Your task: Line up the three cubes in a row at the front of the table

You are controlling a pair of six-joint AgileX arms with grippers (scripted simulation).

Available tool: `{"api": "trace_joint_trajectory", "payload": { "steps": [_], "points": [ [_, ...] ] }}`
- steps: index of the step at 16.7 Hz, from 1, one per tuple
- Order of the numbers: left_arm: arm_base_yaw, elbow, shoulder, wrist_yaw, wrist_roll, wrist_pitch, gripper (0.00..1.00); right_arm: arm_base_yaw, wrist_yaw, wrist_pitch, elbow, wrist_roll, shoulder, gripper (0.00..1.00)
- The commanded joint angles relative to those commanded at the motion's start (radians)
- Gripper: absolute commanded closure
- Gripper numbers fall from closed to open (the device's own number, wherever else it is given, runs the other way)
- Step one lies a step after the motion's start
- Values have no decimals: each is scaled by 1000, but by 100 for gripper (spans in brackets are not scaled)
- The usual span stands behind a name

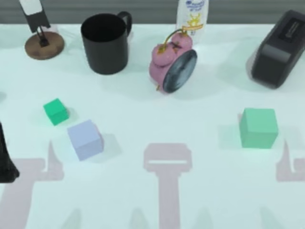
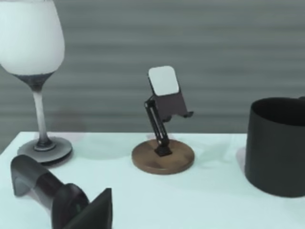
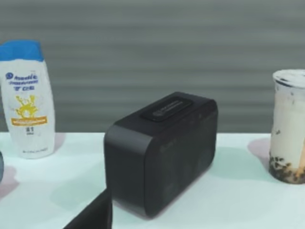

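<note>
In the top view the three cubes rest apart on the table (image 1: 157, 109). The small bright green cube (image 1: 55, 111) is at the left. The pale lavender-blue cube (image 1: 85, 139) sits just in front of it to the right. The larger mint-green cube (image 1: 259, 127) is at the right. My left gripper (image 1: 5, 164) is at the table's left edge, left of the lavender cube, and one dark finger (image 2: 97, 210) shows over bare table. My right gripper is out of the top view. One of its fingers (image 3: 95, 215) shows beside a black box. Neither gripper holds anything.
Along the back stand a phone holder on a wooden disc (image 1: 43, 40), a black mug (image 1: 106, 43), a pink alarm clock (image 1: 174, 64), a shampoo bottle (image 1: 191, 14) and a black box (image 1: 279, 50). A wine glass (image 2: 33, 71) and a drink cup (image 3: 290, 126) show only in the wrist views.
</note>
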Motion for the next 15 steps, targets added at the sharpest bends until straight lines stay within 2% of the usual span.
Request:
{"api": "trace_joint_trajectory", "payload": {
  "steps": [4, 7, 11, 15],
  "points": [
    [-1, 30, 30, -1, 13, -16, 0, 0, 0, 0, 0, 0, 0, 0],
    [-6, 147, 155, -3, 64, -84, 0, 0, 0, 0, 0, 0, 0, 0],
    [-23, 403, 463, -3, 182, -250, 0, 0, 0, 0, 0, 0, 0, 0],
    [-48, 725, 881, 0, 336, -479, 0, 0, 0, 0, 0, 0, 0, 0]
  ]
}}
